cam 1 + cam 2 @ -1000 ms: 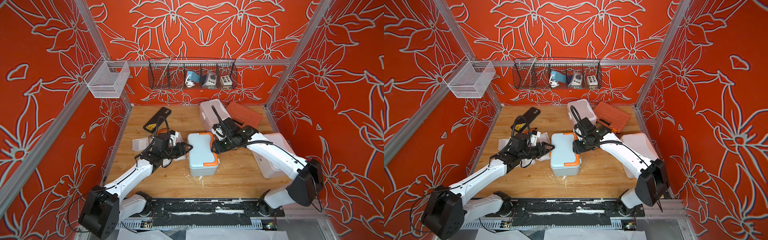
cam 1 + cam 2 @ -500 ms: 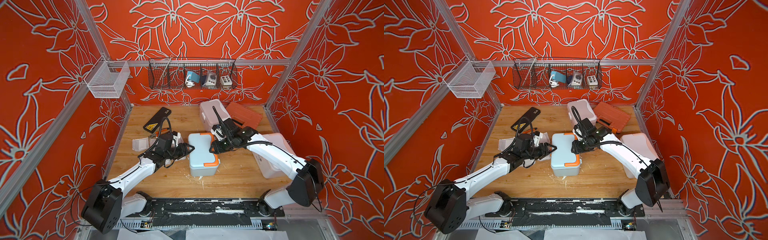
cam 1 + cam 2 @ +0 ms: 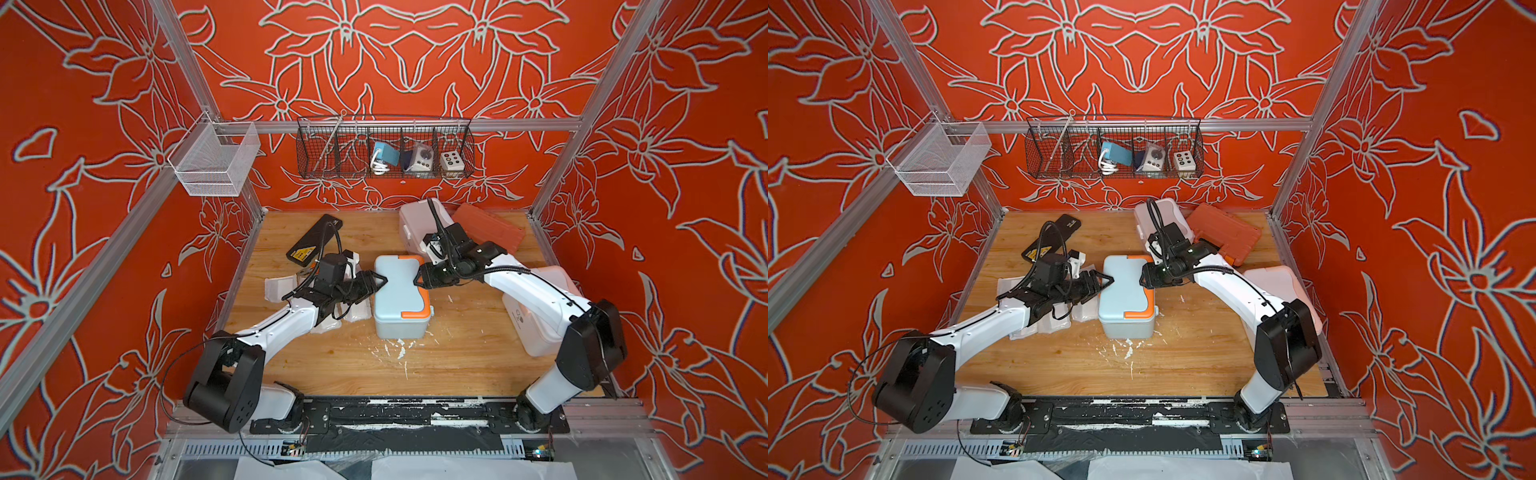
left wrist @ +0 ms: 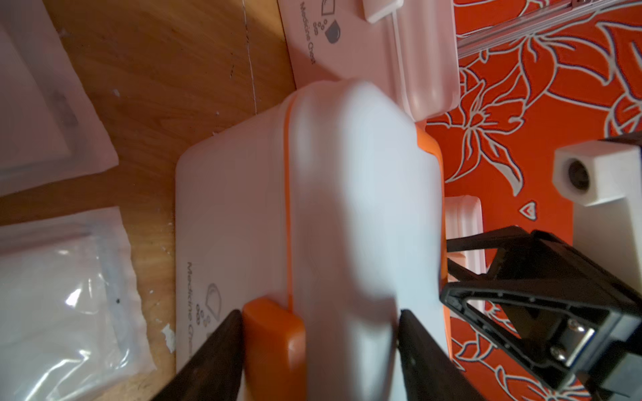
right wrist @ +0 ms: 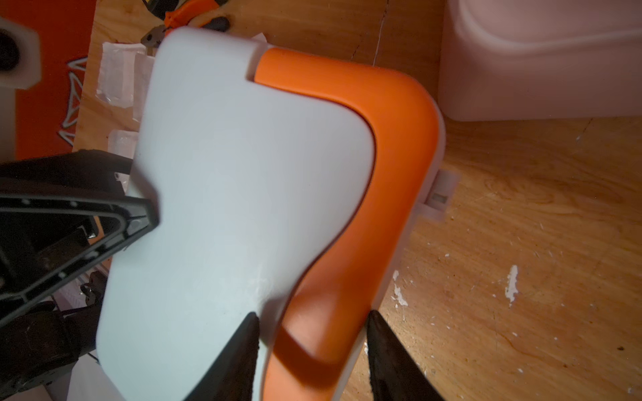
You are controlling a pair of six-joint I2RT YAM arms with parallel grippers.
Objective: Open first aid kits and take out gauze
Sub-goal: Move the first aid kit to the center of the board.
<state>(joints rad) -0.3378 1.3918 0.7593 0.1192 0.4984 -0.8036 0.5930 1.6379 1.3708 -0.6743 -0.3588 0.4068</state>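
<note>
The pale blue-grey first aid kit [image 3: 399,291] [image 3: 1125,299] stands at mid-table with its lid down. My left gripper [image 3: 381,281] [image 4: 319,314] is clamped on its left edge, with the orange latch [image 4: 274,347] against one finger. My right gripper [image 3: 417,279] [image 5: 312,319] is shut on the orange handle [image 5: 392,166] at the kit's right side. A pink first aid kit [image 3: 415,224] sits at the back. Another pink kit [image 3: 540,332] lies at the right, partly under my right arm. Gauze packs [image 3: 276,286] [image 4: 66,302] lie left of the blue-grey kit, partly under my left arm.
A flat black case [image 3: 313,241] lies at the back left and a ribbed orange tool case [image 3: 488,230] at the back right. On the back wall hangs a wire basket [image 3: 384,149], on the left rail a white mesh basket [image 3: 214,164]. White chips [image 3: 395,349] litter the table's front.
My left gripper has edged back, still on the kit's left edge. The right jaws have narrowed slightly on the handle. The kit has moved slightly toward the back.
</note>
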